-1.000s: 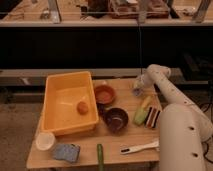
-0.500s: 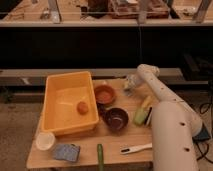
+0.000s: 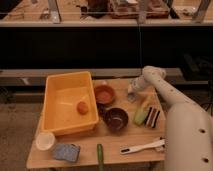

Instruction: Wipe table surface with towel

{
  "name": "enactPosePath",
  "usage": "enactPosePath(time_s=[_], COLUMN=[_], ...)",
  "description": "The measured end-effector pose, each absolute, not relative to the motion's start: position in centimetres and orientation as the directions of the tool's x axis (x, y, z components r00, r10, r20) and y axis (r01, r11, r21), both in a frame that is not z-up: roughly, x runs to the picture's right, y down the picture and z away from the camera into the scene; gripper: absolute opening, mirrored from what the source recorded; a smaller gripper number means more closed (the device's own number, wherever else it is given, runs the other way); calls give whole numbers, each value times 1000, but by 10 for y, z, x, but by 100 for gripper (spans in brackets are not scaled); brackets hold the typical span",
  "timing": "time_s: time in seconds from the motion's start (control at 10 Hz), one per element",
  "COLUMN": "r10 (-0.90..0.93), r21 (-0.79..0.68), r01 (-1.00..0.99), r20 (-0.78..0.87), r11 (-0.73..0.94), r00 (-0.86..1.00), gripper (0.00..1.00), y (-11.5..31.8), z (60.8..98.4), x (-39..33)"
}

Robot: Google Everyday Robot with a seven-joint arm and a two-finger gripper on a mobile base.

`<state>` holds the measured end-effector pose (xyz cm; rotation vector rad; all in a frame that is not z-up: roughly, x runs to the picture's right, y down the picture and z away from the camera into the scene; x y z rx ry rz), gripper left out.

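Since half a second ago, the arm has been swung slightly toward the right of the view, and the gripper (image 3: 132, 93) has been carried a little nearer the front edge. The other things on the table have been left where they were. The gripper is now held low over the far right part of the table surface (image 3: 122, 137), just right of the orange bowl (image 3: 105, 93) and behind the yellow-green sponge (image 3: 141, 116). The towel (image 3: 131, 97) is seen as a small pale grey-white bunch right at the gripper's tip, against the wood. Whether the gripper is clamped on the cloth cannot be told. The cloth is too bunched for its long axis or heading to be made out. The left half of the table is taken up by the yellow tub (image 3: 60, 90), with its long axis running from the far edge to the near edge, and a small orange round item (image 3: 82, 107) is lying inside it. A dark brown bowl (image 3: 116, 119) is set in front of the orange bowl. A dark striped sponge (image 3: 152, 116) is placed just beside the yellow-green one. Along the front edge, a white cup (image 3: 45, 140), a blue-grey square pad (image 3: 66, 152), a green stick-like item (image 3: 100, 158) and a white brush (image 3: 142, 147) are lined up.
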<state>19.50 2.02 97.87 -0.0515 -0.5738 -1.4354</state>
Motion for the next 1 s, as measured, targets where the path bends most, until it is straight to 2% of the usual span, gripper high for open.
enactPosePath(time_s=[0.4,0.7,1.0], r10=[-907,-905,-909], r21=[234,186,184], r01=[952,953,953], r20=[413,397,385], r11=[196,241,242], r00=[84,151,157], gripper=[4,4,4], y=[32,28,4], z=[953,960,988], x=[234,274,276])
